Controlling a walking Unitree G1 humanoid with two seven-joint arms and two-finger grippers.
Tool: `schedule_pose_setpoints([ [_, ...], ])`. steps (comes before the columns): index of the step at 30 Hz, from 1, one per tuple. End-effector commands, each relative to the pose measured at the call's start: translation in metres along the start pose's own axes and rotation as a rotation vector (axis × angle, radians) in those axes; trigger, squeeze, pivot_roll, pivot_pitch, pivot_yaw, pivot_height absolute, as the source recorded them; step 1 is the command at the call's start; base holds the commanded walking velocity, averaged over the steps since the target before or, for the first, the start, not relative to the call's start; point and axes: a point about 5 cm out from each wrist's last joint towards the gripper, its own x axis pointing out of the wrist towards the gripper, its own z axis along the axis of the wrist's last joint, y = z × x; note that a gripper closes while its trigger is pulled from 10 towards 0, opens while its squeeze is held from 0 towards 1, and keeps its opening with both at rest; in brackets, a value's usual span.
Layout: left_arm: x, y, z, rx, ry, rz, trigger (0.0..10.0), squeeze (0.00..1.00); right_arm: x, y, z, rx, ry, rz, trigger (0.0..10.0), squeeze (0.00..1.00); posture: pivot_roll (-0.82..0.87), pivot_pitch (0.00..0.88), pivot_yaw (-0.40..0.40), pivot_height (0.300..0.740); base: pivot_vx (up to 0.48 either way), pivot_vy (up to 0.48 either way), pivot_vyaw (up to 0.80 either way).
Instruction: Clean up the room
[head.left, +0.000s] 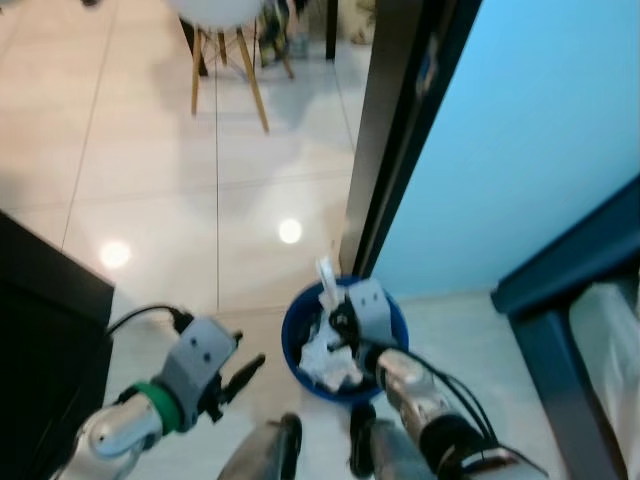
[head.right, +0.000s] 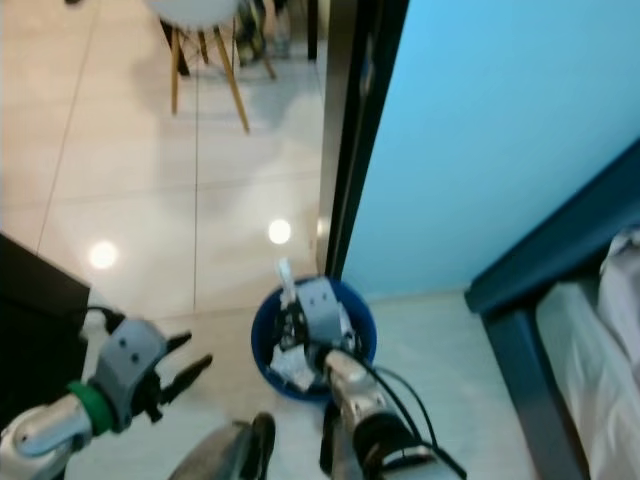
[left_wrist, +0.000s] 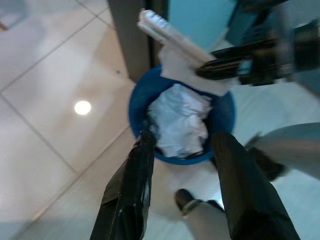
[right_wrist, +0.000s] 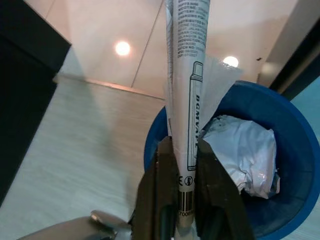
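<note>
Right claw (right_wrist: 180, 200) closed on tube (right_wrist: 186, 90) and paper, above blue bin (head.left: 296, 330). Light, thin, probably slippery; best gripped mid-length. Left claw (left_wrist: 182, 165) open, empty, near bin.

Silver arms, green-banded left wrist, black-fingered left gripper (head.left: 250, 368), black cables
</note>
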Motion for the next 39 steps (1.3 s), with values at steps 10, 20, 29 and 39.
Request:
schedule_pose_setpoints([
  [10, 0.004, -0.001, -0.003, -0.040, 0.033, -0.006, 10.0, 0.00, -0.004, -0.007, -0.006, -0.011, -0.001, -0.047, 10.0, 0.00, 0.21, 0.305, 0.119, 0.740, 0.000, 0.000, 0.00],
  [20, 0.028, 0.011, -0.010, -0.049, 0.069, 0.063, 10.0, 0.00, -0.007, -0.022, 0.002, 0.005, -0.066, -0.089, 10.0, 0.00, 0.13, 0.175, 0.082, 0.740, 0.000, 0.000, 0.00],
  [29, 0.050, 0.044, -0.067, -0.116, 0.217, 0.487, 10.0, 0.00, -0.027, -0.027, -0.023, 0.013, -0.070, -0.128, 10.0, 0.00, 0.05, 0.077, 0.024, 0.740, 0.000, 0.000, 0.00],
  [39, 0.056, 0.049, -0.099, -0.232, 0.318, 0.574, 10.0, 0.00, -0.051, -0.047, -0.067, 0.037, 0.146, -0.265, 10.0, 0.00, -0.04, 0.026, -0.001, 0.740, 0.000, 0.000, 0.00],
])
